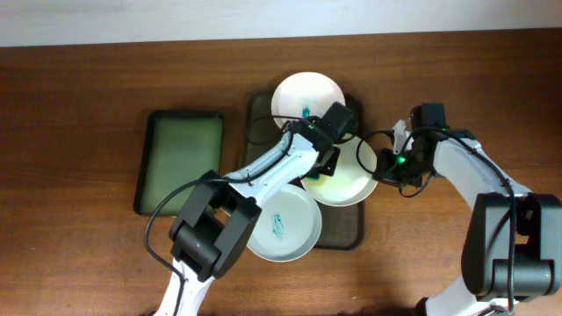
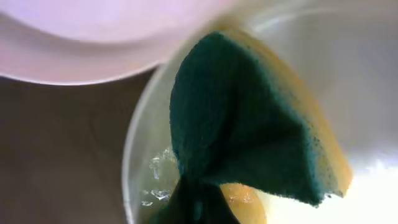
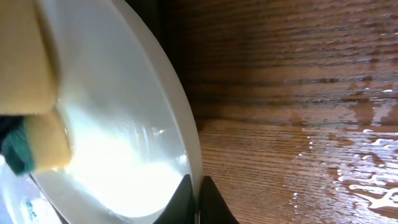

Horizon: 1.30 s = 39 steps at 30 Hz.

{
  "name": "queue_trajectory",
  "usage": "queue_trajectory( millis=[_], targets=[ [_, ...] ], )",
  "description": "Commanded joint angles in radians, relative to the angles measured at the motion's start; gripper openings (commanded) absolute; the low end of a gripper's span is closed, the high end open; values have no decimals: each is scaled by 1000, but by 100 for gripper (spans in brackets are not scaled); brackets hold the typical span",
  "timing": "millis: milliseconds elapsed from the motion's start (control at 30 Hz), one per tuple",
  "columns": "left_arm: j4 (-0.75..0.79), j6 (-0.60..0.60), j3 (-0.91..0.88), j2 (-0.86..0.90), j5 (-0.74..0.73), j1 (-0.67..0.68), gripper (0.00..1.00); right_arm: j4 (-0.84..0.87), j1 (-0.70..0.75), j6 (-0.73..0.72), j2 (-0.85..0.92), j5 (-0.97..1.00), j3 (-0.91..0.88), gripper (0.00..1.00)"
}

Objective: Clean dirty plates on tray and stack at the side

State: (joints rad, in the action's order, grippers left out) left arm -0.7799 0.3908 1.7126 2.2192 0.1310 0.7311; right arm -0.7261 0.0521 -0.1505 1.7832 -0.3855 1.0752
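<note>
Bench (image 1: 79,105): dark brown wood-grain top, its far edge meeting a pale strip. Lying directly on it:
- one green tray (image 1: 180,160), rectangular with a dark rim, left of centre
- one larger dark tray (image 1: 344,230), at centre, just beside the green one but not touching it

Both sit well clear of all corners.

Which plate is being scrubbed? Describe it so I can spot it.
Start at the dark brown rectangular tray in the centre. Of the three round white plates on it, take the right-hand plate. Only it has a yellow-and-green sponge pressed on it and the right jaws clamping its rim; the others show teal smears.
</note>
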Motion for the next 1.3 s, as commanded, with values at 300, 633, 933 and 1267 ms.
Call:
queue_trajectory(
  millis=[300,633,933,1267],
  targets=[
    [215,-71,0,70,-688,26,0,0,5,12,-6,22,-9,4],
    [-79,-71,25,69,186,-73,0,-1,5,11,-6,22,-9,4],
    [-345,-71,339,14,-55,-107,0,-4,5,11,-31,23,-9,4],
    [-640,-154,304,-204,-124,-559,0,-79,-238,-87,-506,623,-9,4]
  ],
)
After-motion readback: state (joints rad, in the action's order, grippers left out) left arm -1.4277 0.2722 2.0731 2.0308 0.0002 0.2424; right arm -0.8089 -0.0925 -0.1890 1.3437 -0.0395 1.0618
